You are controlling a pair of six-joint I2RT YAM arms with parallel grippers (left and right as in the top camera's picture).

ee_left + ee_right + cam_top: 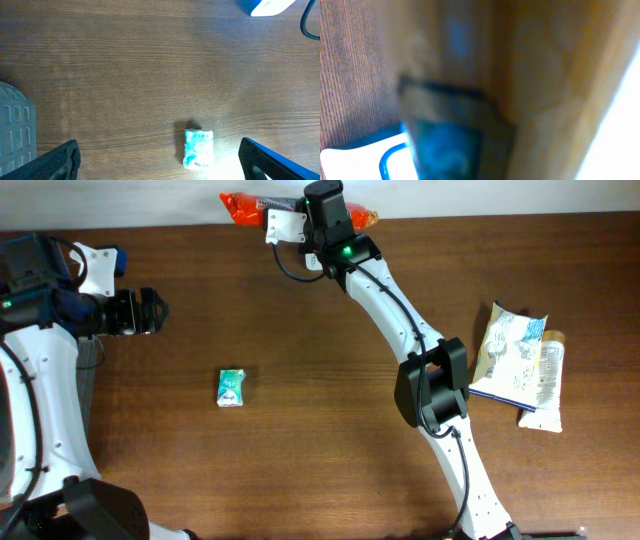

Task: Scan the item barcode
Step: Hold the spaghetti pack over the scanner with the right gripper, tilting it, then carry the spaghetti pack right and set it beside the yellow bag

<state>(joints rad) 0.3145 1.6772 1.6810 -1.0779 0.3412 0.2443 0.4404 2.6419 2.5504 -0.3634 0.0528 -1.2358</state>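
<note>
Orange bag (240, 207) sits at the far edge of the surface (330, 400), long axis running left-right along that edge. Your right hand (312, 218) is parked right over its middle, fingers pinched together. It looks clamped on the bag, though the wrist view is just an orange blur, so don't take that as certain. Your left hand (160, 312) is spread wide and well apart from it, so I'd say any move on the bag is the right arm's.

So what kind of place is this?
Probably a robot test bench, maybe a pretend shop checkout: two robot arms, a wooden table, a small green packet and a white bag.
</note>
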